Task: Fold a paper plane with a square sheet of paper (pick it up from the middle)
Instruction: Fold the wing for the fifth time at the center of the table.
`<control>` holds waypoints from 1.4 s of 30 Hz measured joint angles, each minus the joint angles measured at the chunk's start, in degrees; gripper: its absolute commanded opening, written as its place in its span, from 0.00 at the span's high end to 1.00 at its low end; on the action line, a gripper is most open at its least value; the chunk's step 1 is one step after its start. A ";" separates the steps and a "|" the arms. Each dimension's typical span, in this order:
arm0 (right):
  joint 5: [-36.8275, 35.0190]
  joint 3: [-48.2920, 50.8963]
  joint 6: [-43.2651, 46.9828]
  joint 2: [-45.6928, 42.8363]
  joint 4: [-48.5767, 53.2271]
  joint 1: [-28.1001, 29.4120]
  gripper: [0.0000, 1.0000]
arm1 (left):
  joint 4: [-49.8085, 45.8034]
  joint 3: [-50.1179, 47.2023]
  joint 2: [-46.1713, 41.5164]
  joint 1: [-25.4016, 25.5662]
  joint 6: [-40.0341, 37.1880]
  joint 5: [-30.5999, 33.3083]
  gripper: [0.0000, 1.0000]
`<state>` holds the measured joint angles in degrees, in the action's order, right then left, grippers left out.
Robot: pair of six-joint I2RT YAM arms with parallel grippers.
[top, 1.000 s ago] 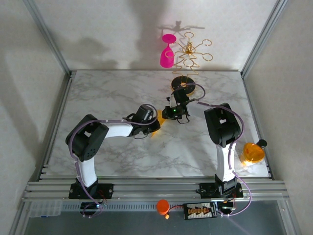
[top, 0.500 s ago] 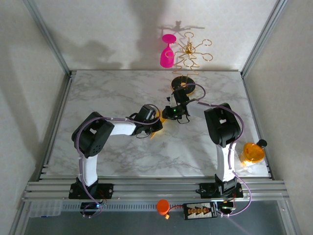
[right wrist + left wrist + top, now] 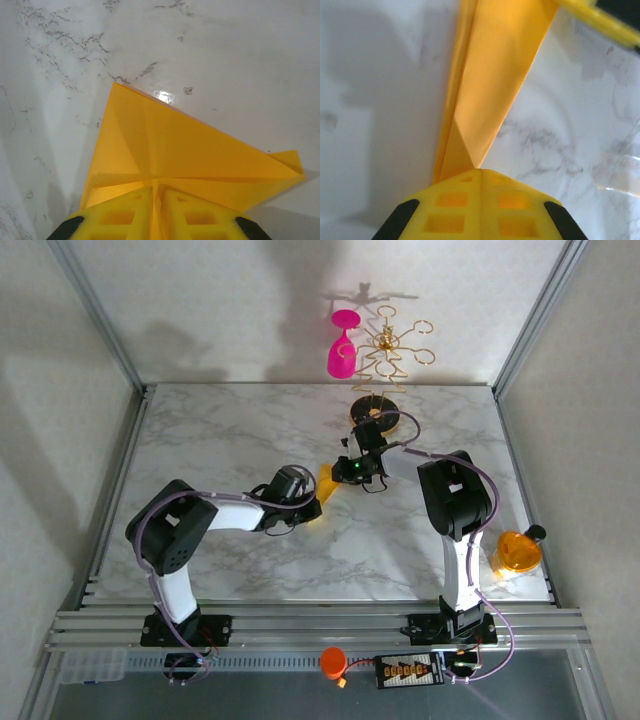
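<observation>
Both hands meet at the middle of the marble tabletop [image 3: 220,440], a bit toward the far side. The orange-yellow paper [image 3: 324,482] sits between them, partly folded and not flat.

Left hand [image 3: 308,505] comes in from the left. In the left wrist view the left hand [image 3: 481,172] is clenched, yellow fingers [image 3: 452,210] pressed together with no gap. The narrow end of the paper [image 3: 495,75] runs right into the seam between them, and they press on top of it there. From there the paper stretches away as a long folded strip with a layered edge along its left side, lying on the marble, with the hand's shadow to the left.

Right hand [image 3: 340,478] reaches in from the far right. In the right wrist view the right hand [image 3: 155,189] is part open, not yet grasping the paper [image 3: 165,145]. A crease runs sideways just beyond the fingertips. The paper fans out into a wide triangle with one corner pointing away and another out to the right. The right corner has a small doubled flap.

Gold stand [image 3: 376,412] stands on the far side of the tabletop just behind the right hand, with a pink wine glass [image 3: 341,352] hanging on its left. Round orange disc [image 3: 516,552] sits at the right edge, well apart from the paper.
</observation>
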<state>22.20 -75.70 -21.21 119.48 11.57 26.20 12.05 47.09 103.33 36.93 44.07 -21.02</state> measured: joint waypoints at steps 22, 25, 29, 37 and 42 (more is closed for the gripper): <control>-1.42 3.93 -10.93 -3.37 -0.42 2.93 0.84 | -4.55 8.24 3.04 -0.66 4.63 6.25 1.00; -1.40 3.96 -11.65 -3.39 -0.42 2.93 0.84 | -4.57 7.63 3.30 -0.66 5.62 7.45 1.00; -1.03 3.96 -11.89 -3.48 -0.42 2.93 0.86 | -3.41 5.95 3.30 -0.66 7.23 8.15 1.00; 2.93 7.76 -13.64 -8.44 -4.92 2.89 0.89 | 1.38 3.19 2.99 -0.66 10.47 8.66 1.00; 3.63 11.23 -15.26 -11.61 -7.54 3.39 0.92 | 2.29 2.67 2.91 -0.66 11.28 8.70 1.00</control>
<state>25.82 -64.47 -36.47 107.87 4.03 29.58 14.35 49.76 106.24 36.27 55.35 -12.32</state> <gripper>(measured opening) 0.088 0.050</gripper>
